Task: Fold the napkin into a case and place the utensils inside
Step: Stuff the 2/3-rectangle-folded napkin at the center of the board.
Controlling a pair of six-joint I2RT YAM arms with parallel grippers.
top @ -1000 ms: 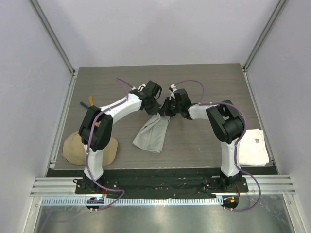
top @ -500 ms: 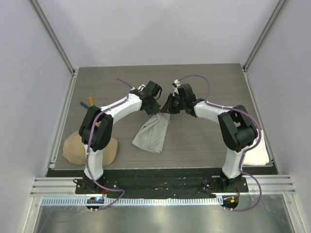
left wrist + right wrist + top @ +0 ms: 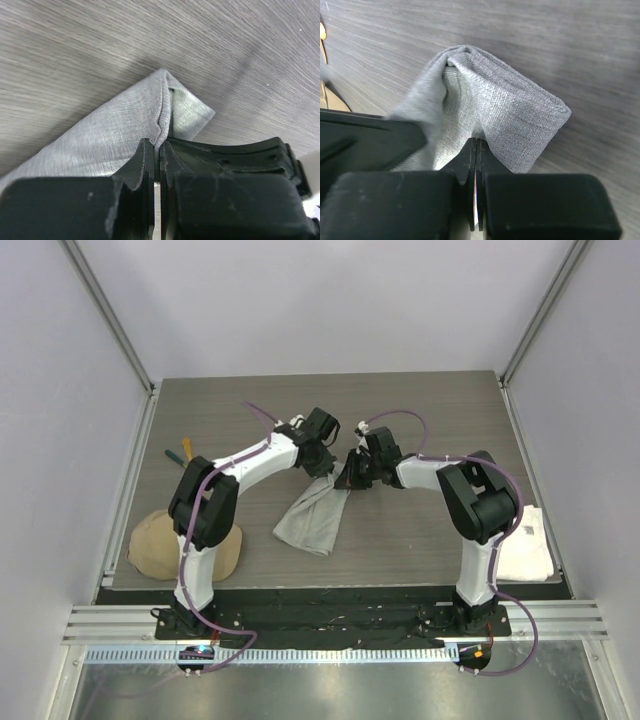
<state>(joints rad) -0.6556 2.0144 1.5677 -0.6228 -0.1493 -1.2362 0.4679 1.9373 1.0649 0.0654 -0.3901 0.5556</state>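
One pinch: my left gripper (image 3: 158,152) clamps the napkin, my right gripper (image 3: 476,150) is shut empty against it; seemingly a shallow hold, so cloth may slip under tension.

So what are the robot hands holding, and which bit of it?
Only the left gripper holds the napkin. The left gripper pinches a folded edge near a corner at its far end; the right gripper is shut on nothing, its tips at a bunched fold there.

Napkin (image 3: 505,110): grey woven cloth; table (image 3: 100,45): matt woodgrain.
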